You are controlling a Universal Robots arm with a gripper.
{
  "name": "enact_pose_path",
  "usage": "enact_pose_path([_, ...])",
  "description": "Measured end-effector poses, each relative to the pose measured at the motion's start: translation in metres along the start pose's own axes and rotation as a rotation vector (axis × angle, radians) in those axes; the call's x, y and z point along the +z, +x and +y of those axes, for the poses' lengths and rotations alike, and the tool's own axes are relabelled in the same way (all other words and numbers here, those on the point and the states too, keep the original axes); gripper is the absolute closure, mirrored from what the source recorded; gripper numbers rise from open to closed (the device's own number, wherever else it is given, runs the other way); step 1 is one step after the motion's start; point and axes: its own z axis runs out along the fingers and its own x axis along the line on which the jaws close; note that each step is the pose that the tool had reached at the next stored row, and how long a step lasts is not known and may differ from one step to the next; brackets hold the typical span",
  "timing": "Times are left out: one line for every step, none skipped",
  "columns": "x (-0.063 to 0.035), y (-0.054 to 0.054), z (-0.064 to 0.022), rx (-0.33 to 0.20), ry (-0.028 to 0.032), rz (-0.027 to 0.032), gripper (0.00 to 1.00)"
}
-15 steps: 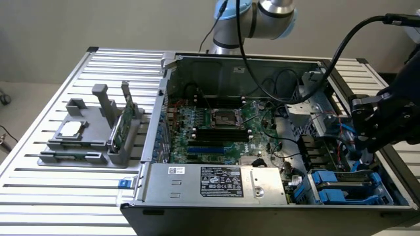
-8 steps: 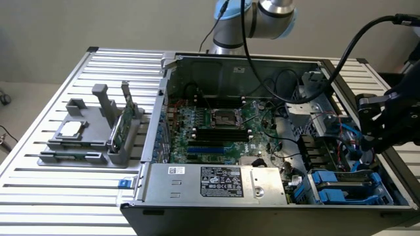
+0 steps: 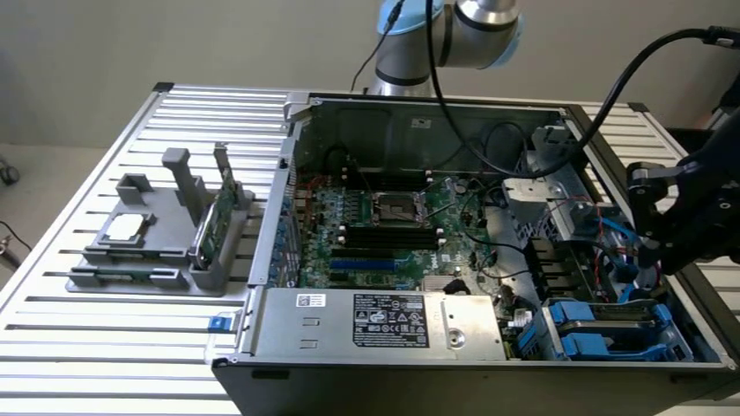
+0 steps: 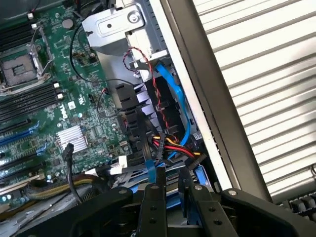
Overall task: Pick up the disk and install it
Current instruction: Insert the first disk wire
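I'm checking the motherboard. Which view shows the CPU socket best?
The exterior view: the whole CPU socket is visible from above, with nothing covering it. The wrist view shows it too, but cut off by the frame.

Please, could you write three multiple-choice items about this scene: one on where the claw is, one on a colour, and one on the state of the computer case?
1. Where is the claw, relative to the computer case?
A. over the middle of the motherboard
B. at the drive-bay end
C. outside it altogether

2. What colour is the carrier in the drive bay?
A. blue
B. red
C. yellow

3. In what state is the computer case?
A. closed by a panel
B. standing upright
C. lying open

Answers:
1 B: the claw hangs over the bay's cables.
2 A: the carrier's plastic is plainly blue.
3 C: the motherboard lies bare to the camera.
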Motion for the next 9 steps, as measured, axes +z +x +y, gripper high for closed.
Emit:
enact_pose_path([0.0007,0.0,-0.0001,0.018,0.0003,-0.0026,0.75])
enact_pose_path([0.0016,0.0,-0.0002,0.036,0.0006,-0.005,0.75])
enact_pose_path([0.0026,0.0,-0.0004,0.054,0.0011,-0.0075,0.75])
enact_pose_path([0.0037,0.0,-0.0005,0.072,0.0016,-0.0101,0.75])
enact_pose_path([0.0051,0.0,-0.0007,0.09,0.002,-0.0126,0.75])
enact_pose_path([0.0068,0.0,-0.0009,0.109,0.0023,-0.0152,0.75])
enact_pose_path([0.0084,0.0,-0.0012,0.126,0.0026,-0.0177,0.75])
enact_pose_path([0.0099,0.0,-0.0014,0.144,0.0029,-0.0202,0.75])
enact_pose_path([0.0115,0.0,-0.0016,0.162,0.0034,-0.0228,0.75])
